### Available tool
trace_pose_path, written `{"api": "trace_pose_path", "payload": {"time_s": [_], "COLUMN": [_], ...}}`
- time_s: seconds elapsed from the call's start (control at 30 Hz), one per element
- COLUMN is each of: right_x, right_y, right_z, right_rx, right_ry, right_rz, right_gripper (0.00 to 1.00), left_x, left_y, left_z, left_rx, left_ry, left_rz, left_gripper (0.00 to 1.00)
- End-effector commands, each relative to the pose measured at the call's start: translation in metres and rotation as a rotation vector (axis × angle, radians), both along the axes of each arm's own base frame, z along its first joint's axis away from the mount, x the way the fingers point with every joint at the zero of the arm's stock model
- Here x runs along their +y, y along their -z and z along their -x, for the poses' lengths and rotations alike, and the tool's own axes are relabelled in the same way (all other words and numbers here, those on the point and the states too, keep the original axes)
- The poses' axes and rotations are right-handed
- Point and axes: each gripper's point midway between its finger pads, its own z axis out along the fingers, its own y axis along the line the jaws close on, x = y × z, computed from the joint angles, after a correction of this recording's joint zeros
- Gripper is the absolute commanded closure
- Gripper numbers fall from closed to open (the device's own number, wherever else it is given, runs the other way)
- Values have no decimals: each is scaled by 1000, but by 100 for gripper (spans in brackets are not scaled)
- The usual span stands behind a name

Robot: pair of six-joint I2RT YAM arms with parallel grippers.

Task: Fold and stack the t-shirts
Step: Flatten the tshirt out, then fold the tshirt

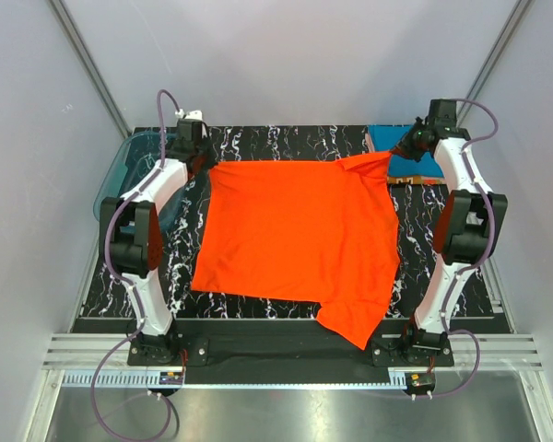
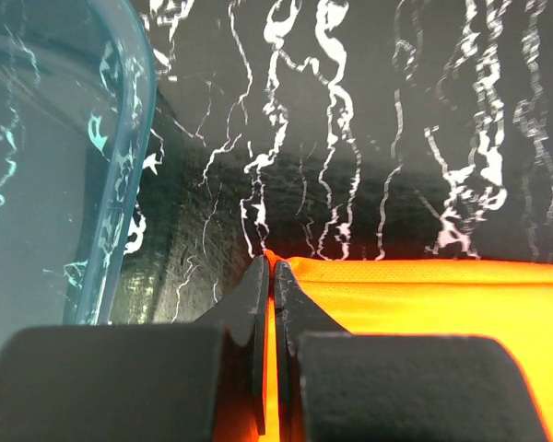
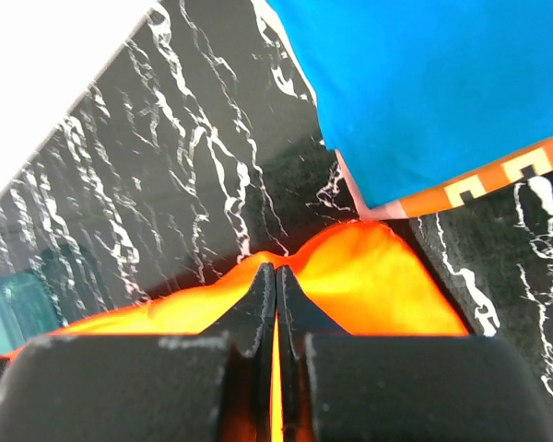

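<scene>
Your left arm rises from its base at the near edge of the desk, bows outward at the elbow and reaches to the far-left corner. Your right arm mirrors it, bowed outward and reaching to the far-right corner.

Your left gripper has its fingers pressed together on the far-left corner of the orange-red t-shirt. The left wrist view shows only a thin strip of cloth between them. Your right gripper is likewise clamped on the shirt's far-right corner, which is drawn up into a small peak at the fingertips.

The shirt lies spread across the middle of the desk, its far hem stretched between your two grippers. Its near-right part trails down to the near edge, close to the right arm's base.

The teal blue t-shirt lies folded at the far-right corner, just beyond your right gripper. A pinkish-orange edge with white square marks shows from under it. You cannot tell whether the orange-red cloth touches that pile.

The translucent teal tub stands at the far-left corner, just beside your left gripper.
</scene>
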Motion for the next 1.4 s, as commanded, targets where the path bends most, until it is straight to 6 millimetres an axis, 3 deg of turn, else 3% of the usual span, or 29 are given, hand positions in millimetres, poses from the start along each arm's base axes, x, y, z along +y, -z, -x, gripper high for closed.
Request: {"api": "trace_pose_path", "payload": {"time_s": [0.0, 0.17, 0.3, 0.4, 0.43, 0.47, 0.63, 0.77, 1.07, 1.37], "right_x": [6, 10, 15, 17, 17, 17, 17, 20, 26, 17], "right_y": [-6, -10, -15, -15, -14, -14, -12, 0, 29, 45], "right_z": [-1, 15, 48, 76, 82, 89, 124, 146, 184, 203], "right_rx": [23, 64, 128, 185, 202, 214, 276, 334, 424, 463], "right_ry": [-21, -8, 5, 11, 16, 18, 16, -6, -37, -33], "right_rz": [40, 40, 12, 7, 5, 11, 27, 15, -9, 1], "right_gripper": [100, 100, 100, 100, 100, 100, 100, 100, 100, 100], "left_x": [-6, -8, 3, 8, 9, 9, 7, 14, 14, 13], "left_y": [-7, -2, 2, -12, -5, -14, 3, 17, 41, 59], "left_z": [-13, -4, 15, 24, 32, 35, 65, 88, 120, 139], "left_rx": [-12, 27, 82, 77, 91, 72, 189, 274, 410, 479], "left_ry": [21, 14, -66, -93, -96, -98, -91, -90, -58, -40], "left_rz": [35, 74, 77, 78, 80, 90, 100, 54, 31, 14], "left_gripper": [100, 100, 100, 100, 100, 100, 100, 100, 100, 100]}}
